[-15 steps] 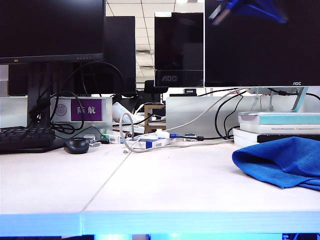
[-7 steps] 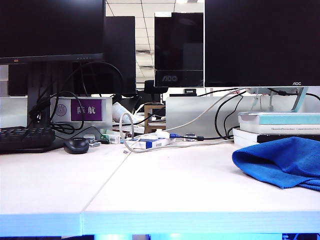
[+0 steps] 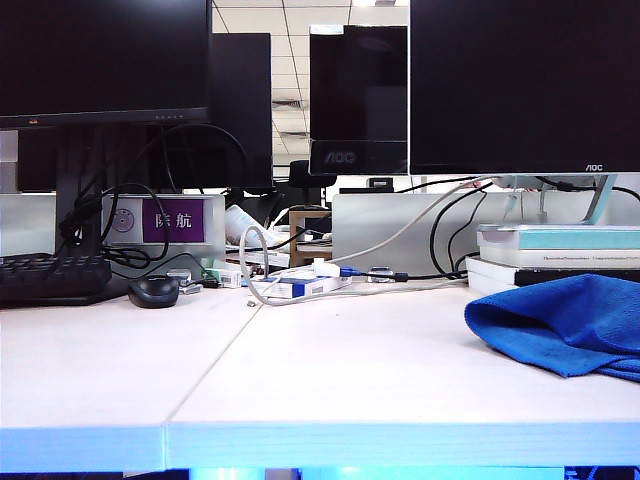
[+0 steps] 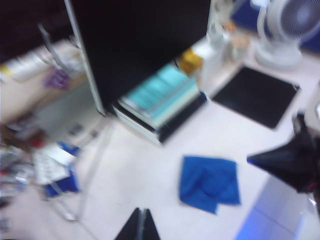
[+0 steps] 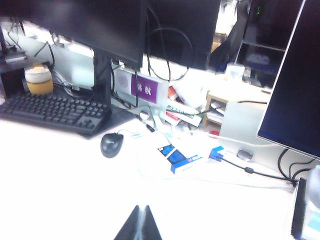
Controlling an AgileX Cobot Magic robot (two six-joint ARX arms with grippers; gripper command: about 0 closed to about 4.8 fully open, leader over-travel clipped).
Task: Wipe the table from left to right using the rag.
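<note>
The worktop [image 3: 330, 370] is bare of arms in the exterior view, where a second ago a blurred blue shape crossed at 1 o'clock; judging by this, the wipe has ended. The rag [image 3: 560, 320] lies bunched at 4 o'clock, unmoved, just in front of the book stack [image 3: 555, 255]. Keyboard [image 3: 50, 278] and mouse [image 3: 153, 291] sit at 9 o'clock. Left gripper [image 4: 140, 227] is pressed together, high above the rag; right gripper [image 5: 140, 225] likewise, empty.

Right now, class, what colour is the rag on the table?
Bright blue; the rag shows best in the exterior view.
</note>
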